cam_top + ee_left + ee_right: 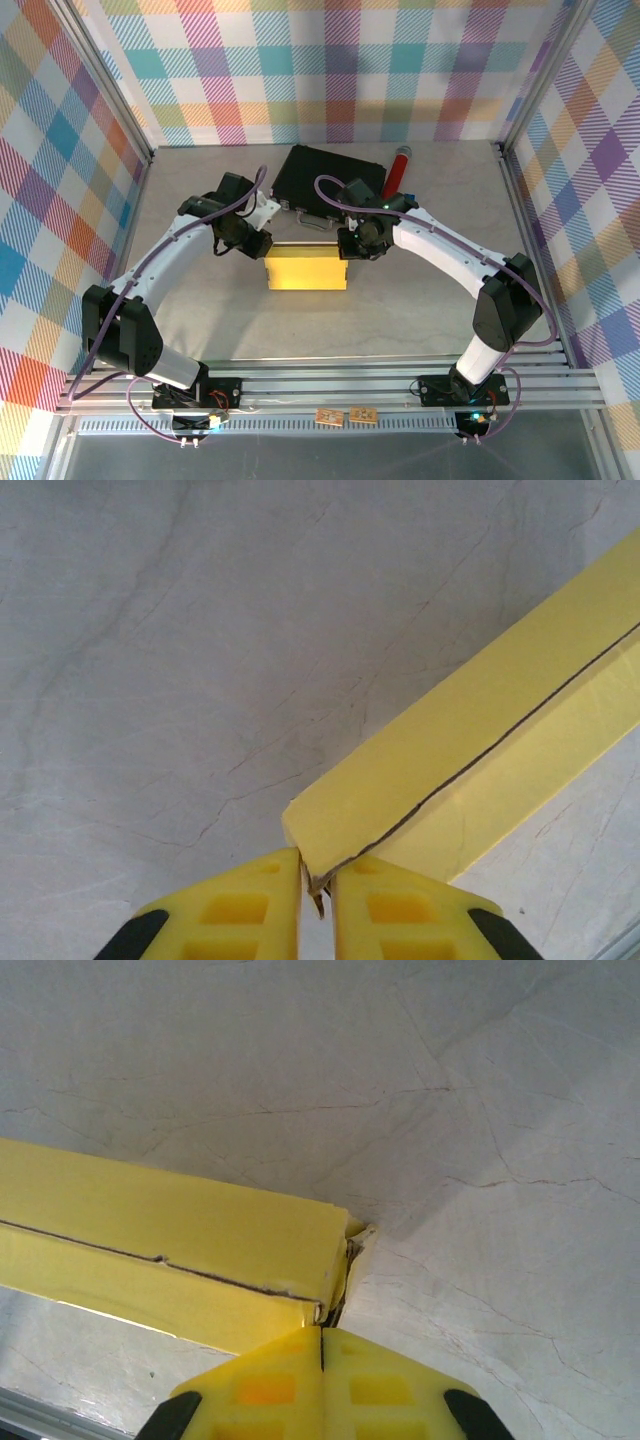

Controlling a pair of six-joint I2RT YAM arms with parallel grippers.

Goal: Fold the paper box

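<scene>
The paper box (pixel 305 268) is bright yellow and folded flat-sided, lying at the middle of the grey table. My left gripper (pixel 262 245) is at its far left corner. In the left wrist view the box (pixel 470 740) runs up to the right, and the left gripper (pixel 318 888) is closing on a thin cardboard edge at its corner. My right gripper (pixel 346 245) is at the box's far right corner. In the right wrist view the box (pixel 170 1230) stretches left, and the right gripper (pixel 322 1338) is shut with the box's end flap pinched at its tips.
A black hard case (pixel 330 180) lies just behind the box, close to both wrists. A red-handled tool (pixel 397 170) lies to its right. Plaid walls and aluminium posts (pixel 520 180) enclose the table.
</scene>
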